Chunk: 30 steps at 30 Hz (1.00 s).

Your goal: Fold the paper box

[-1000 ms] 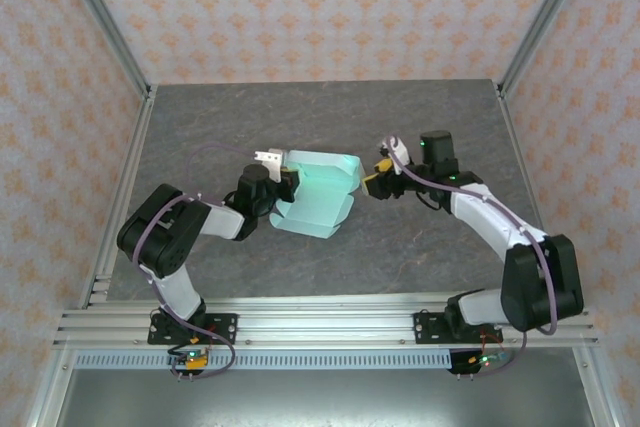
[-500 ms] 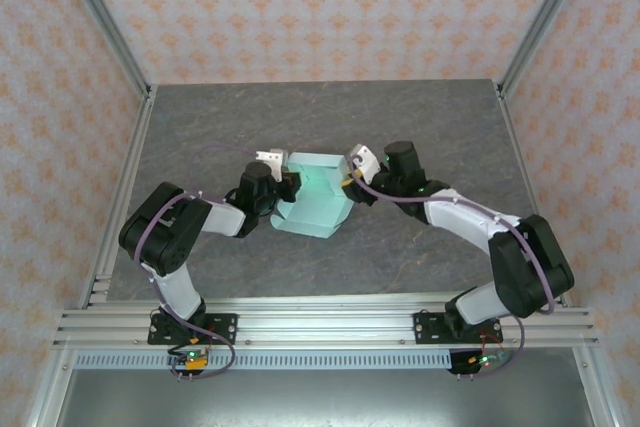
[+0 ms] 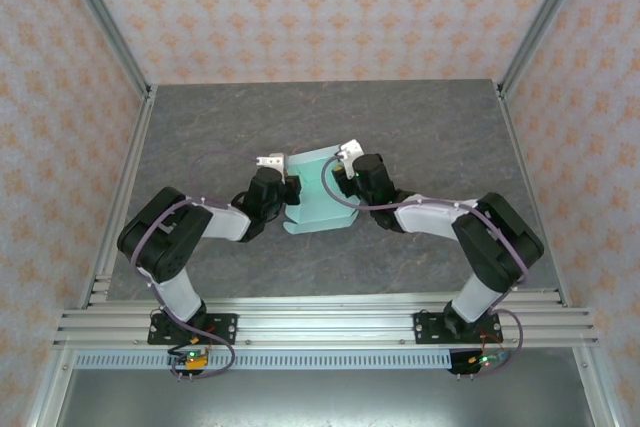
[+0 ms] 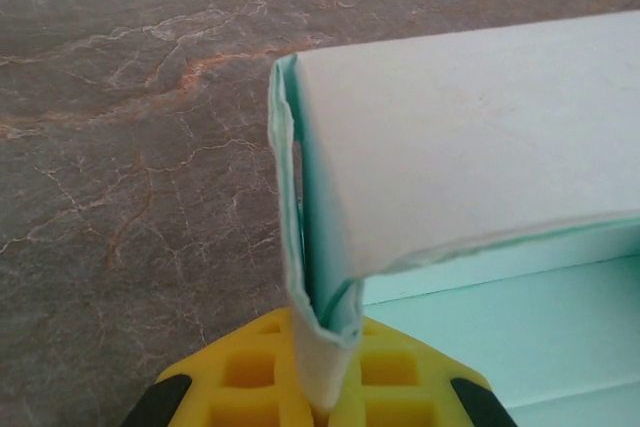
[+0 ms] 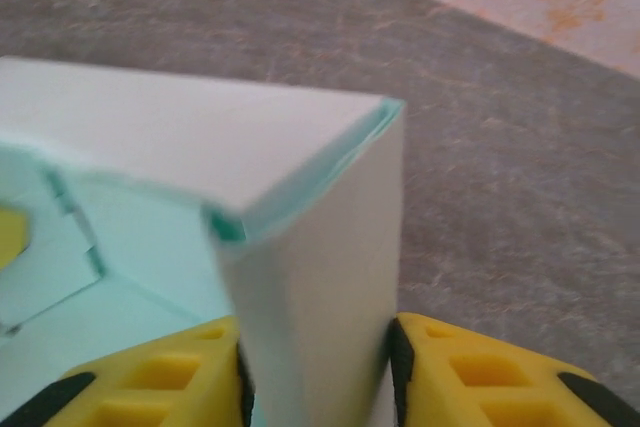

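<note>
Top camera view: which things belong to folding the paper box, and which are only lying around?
For the job:
- paper box
- left gripper, shut on the box's left edge
- right gripper, closing on its right corner

Only surroundings:
- grey table
- patterned walls
- metal frame

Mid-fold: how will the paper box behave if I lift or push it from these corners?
Probably floppy: the paper box is thin card, its edge bowing beside the left pincer. Likely very light, so a push would slide or tip it. The corner inside the right pincer may crease under a harder squeeze.
</note>
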Tool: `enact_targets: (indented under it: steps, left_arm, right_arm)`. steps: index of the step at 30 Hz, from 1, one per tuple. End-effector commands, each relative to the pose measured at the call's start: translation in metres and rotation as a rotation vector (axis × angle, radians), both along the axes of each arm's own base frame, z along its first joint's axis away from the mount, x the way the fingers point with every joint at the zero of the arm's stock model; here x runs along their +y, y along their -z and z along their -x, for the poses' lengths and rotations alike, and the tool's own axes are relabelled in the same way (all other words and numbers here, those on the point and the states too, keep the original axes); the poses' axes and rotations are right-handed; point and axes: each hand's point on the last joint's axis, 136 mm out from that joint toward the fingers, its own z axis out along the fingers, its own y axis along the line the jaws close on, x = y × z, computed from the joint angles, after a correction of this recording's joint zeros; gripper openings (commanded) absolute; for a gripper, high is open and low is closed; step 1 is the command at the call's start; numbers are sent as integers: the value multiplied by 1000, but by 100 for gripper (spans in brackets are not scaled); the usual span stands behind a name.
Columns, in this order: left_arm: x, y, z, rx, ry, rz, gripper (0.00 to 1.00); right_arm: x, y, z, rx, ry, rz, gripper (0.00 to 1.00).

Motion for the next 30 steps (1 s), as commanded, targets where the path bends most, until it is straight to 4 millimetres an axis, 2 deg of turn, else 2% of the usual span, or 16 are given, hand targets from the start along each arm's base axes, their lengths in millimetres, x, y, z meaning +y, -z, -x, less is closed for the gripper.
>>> enact_targets:
  steps: [1,3,7,9,13,17,22,26,27,28,29,30]
  left_arm:
    - [4,-18,1,7,-121,90,0]
    - [5,-19,5,14,-149,110,0]
    - [-2,-29,9,19,-161,103,0]
    - [-4,-30,9,47,-183,109,0]
    - [-8,-34,12,66,-222,132,0]
    - [-3,-38,15,72,-271,136,0]
    - [8,-42,19,70,-319,102,0]
    - [17,-43,23,65,-347,78,0]
    - [18,-43,22,64,-347,72,0]
    - [18,-45,22,63,-338,58,0]
    - [18,-46,22,65,-333,38,0]
    - [21,-47,22,73,-342,19,0]
  right_arm:
    - [-7,-35,-27,-118,149,-46,38]
    - [-7,-34,-32,-121,181,-41,34]
    - [-14,-38,-44,-183,305,22,18]
    - [-18,-40,-47,-223,370,49,14]
    - [-14,-46,-45,-319,465,123,9]
    - [-16,-48,-44,-343,531,96,0]
    - [-20,-39,-45,-305,544,74,0]
    - [-16,-32,-40,-276,485,21,0]
    - [-9,-28,-38,-253,427,-14,10]
    - [2,-27,-34,-221,343,-50,30]
    - [11,-26,-29,-189,273,-78,40]
    - [16,-26,-24,-167,226,-97,46]
